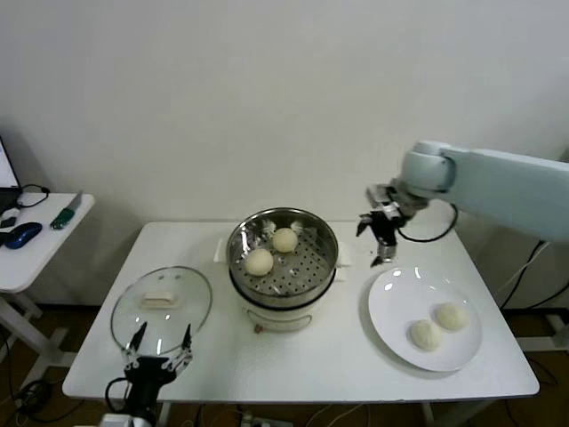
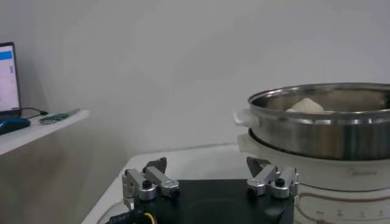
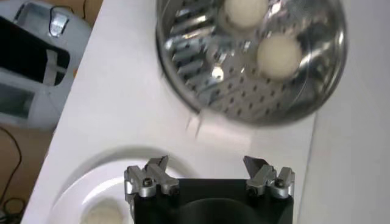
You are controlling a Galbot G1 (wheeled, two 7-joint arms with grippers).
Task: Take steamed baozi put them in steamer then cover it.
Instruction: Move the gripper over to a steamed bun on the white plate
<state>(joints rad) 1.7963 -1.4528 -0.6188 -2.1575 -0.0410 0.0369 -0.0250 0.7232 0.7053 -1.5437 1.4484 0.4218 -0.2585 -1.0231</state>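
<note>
**A:** Which step was in hand?

**B:** Loading, about halfway. Nearest, at seven o'clock, the left gripper idled, jaws open and empty, by the cover at eight o'clock. Two steamed baozi sat in the steamer at centre; two more lay on the plate at four o'clock.

**A:** And the next move?

**B:** The right gripper, open and empty, hung at two o'clock; I judged it had to descend onto a plate bun. The white table stood against a plain wall.

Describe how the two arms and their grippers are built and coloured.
The right arm has smooth pale grey-white casing with a rounded joint; a black cable loops at its wrist. The right gripper and left gripper look alike: black body, two silver metal fingers with dark tips and screws. Little of the left arm shows.
</note>
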